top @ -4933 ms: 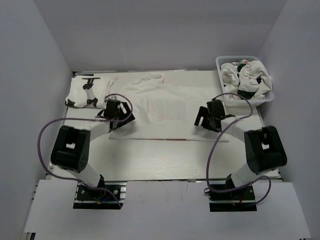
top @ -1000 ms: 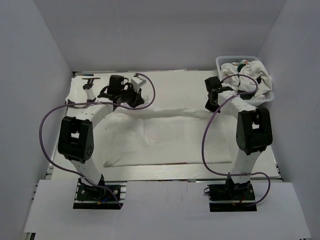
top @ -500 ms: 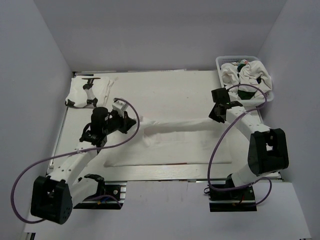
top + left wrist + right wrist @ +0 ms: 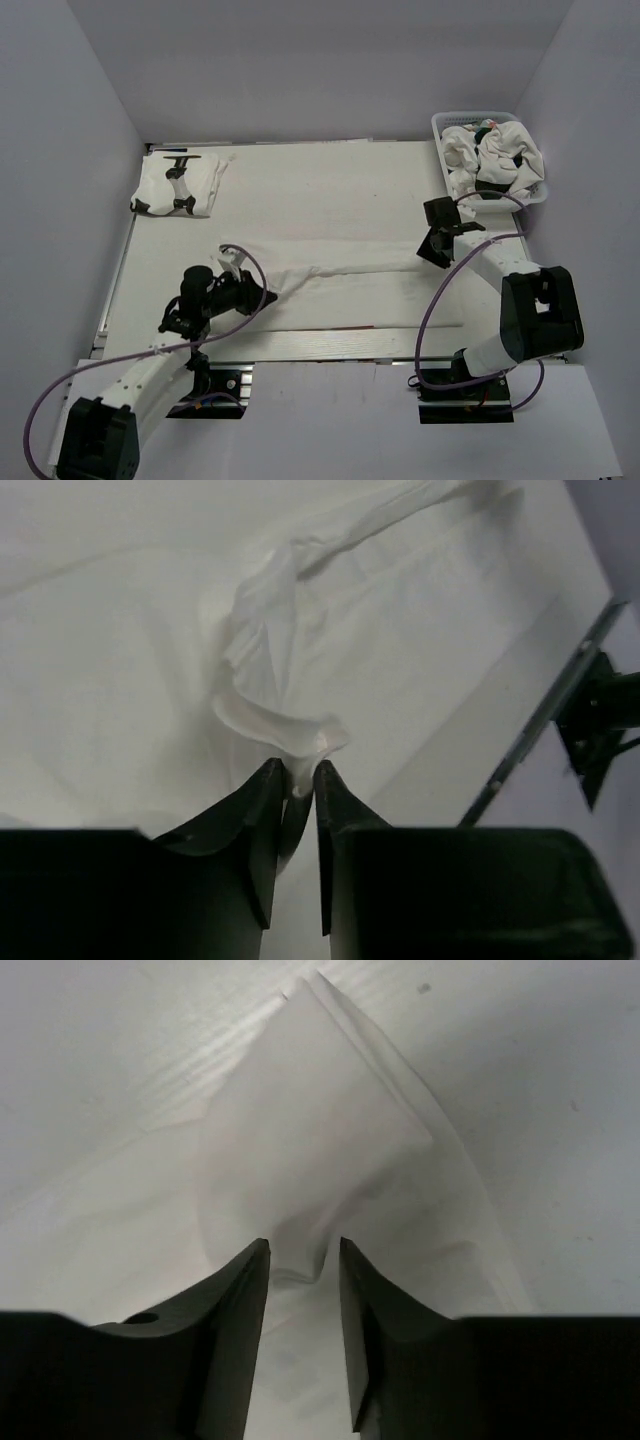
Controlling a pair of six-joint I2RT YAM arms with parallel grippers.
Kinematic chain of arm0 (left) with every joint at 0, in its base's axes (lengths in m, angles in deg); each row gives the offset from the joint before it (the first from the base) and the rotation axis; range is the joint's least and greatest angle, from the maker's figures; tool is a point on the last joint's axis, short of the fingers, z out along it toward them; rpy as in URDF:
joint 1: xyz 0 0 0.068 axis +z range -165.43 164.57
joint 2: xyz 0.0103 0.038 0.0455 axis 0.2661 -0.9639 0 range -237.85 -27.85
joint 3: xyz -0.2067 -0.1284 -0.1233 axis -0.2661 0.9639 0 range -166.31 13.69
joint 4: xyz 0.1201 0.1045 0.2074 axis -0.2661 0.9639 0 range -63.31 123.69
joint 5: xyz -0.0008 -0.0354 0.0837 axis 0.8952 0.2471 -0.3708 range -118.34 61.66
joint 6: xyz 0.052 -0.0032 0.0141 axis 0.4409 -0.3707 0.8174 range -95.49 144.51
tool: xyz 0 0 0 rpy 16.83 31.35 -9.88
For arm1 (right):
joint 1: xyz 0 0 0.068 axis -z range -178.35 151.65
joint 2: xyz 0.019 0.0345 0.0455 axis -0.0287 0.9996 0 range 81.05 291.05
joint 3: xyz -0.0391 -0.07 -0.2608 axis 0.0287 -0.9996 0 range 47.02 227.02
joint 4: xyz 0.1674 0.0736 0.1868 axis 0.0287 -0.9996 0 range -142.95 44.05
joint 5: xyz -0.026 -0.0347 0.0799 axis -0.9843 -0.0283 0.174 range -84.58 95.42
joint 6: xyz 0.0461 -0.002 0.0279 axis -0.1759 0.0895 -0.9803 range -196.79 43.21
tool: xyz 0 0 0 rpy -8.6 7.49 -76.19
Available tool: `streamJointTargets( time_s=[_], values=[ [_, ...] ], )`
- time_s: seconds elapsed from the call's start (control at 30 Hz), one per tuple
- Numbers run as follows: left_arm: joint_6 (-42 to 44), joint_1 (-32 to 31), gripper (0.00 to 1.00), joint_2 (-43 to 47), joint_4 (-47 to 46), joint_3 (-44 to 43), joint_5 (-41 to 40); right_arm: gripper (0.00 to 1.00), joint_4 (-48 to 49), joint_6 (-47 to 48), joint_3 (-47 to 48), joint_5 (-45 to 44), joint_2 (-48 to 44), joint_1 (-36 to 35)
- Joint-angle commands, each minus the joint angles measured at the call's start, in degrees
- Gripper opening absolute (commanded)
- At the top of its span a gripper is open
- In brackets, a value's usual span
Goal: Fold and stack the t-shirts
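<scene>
While the white t-shirt (image 4: 350, 290) lies spread along the near edge of the tabletop (image 4: 330, 185), your left jaws pinch a raised curl of its cloth toward the near-left corner. Your right jaws stand slightly parted around a bunched peak by the right edge; you cannot tell whether they press it.

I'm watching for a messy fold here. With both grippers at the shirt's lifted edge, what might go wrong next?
Cloth sits between the narrow jaws of the left gripper; pulling away may drag the t-shirt and undo the fold. The lifted edge is bunched into a ridge toward the left gripper, so it may settle wrinkled.
</scene>
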Motion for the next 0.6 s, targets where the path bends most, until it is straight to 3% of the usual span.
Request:
streamJointTargets(
  time_s=[0.0,0.03,0.07,0.1,0.13,0.2,0.3,0.43,0.5,0.57],
  values=[
    [-12.2,-0.1,0.31,8.4,-2.0,6.9,7.3,0.45,-2.3,-3.5,-3.8,-2.4,-3.9,0.3],
    [-14.6,-0.1,0.47,10.7,-0.8,8.1,8.5,0.6,-3.0,-4.6,-4.3,-3.0,-6.3,0.3],
    [-15.7,-0.1,0.82,16.3,1.5,8.1,9.3,0.72,-4.8,-4.8,-5.0,-3.4,-7.2,0.5],
    [-16.7,-0.1,1.0,19.1,6.8,8.1,9.3,0.8,-5.4,-4.7,-6.0,-4.9,-8.2,0.6],
    [-16.7,-0.1,1.0,21.8,9.6,7.4,9.3,0.9,-5.9,-4.9,-6.4,-5.2,-8.9,0.6],
    [-18.8,-0.1,1.0,27.9,11.7,6.4,6.4,0.9,-5.9,-4.4,-6.7,-5.0,-12.0,0.6],
    [-23.2,-0.1,1.0,28.3,2.8,5.6,7.8,0.9,-5.7,-2.3,-4.4,-3.2,-12.5,0.7],
    [-18.2,-0.1,1.0,20.6,8.6,-3.3,2.0,0.9,-2.9,0.9,-2.2,0.2,-11.9,0.1],
    [-19.5,-0.1,1.0,11.3,12.5,-7.8,-5.8,0.9,0.2,4.1,-1.7,2.2,-11.0,0.1],
    [-18.4,-0.1,1.0,4.9,10.3,-9.6,-6.4,0.9,4.8,8.1,-1.5,5.2,-10.4,-0.5]
  ],
)
